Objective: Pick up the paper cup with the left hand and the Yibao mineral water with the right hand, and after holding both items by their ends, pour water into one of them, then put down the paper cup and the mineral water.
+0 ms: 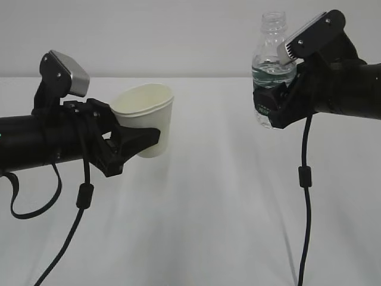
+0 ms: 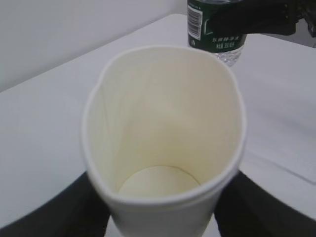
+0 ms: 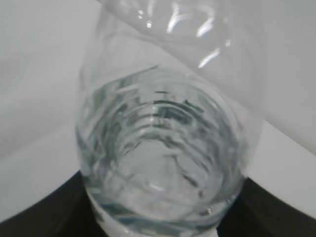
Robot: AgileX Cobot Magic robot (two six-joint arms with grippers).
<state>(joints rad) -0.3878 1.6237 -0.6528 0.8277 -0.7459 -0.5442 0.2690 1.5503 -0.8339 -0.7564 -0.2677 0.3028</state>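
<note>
Both items up off the white table (image 1: 196,226), well apart, nothing poured yet.

Left hand (image 1: 128,143): black pronged fingers clamped around the lower body of the small white tapered paper cup (image 1: 146,119). Cup tilts slightly, mouth up. Left wrist view shows the rolled rim squashed into an oval and the inside dry, cream bottom bare. So I'm squeezing it already.

Right hand (image 1: 275,104): jaws closed on the small clear plastic Yibao mineral water bottle (image 1: 272,65) around the dark green label band. Bottle roughly upright, no cap, neck above my wrist module. Clear water (image 3: 158,148) sits in the lower part, seen through the wall in the right wrist view.

Risks from here, my read:
- Cup wall is soft. Any more squeeze, or added water weight, and it could buckle or slip down out of the prongs.
- The oval mouth makes a narrower target one way. If the bottle neck isn't over the rim when I tilt, water goes on the table.
- Open neck: a fast swing across the gap could slosh before I'm over the cup.
- Smooth bottle held mid-body could rotate in the jaws as it tips.
</note>
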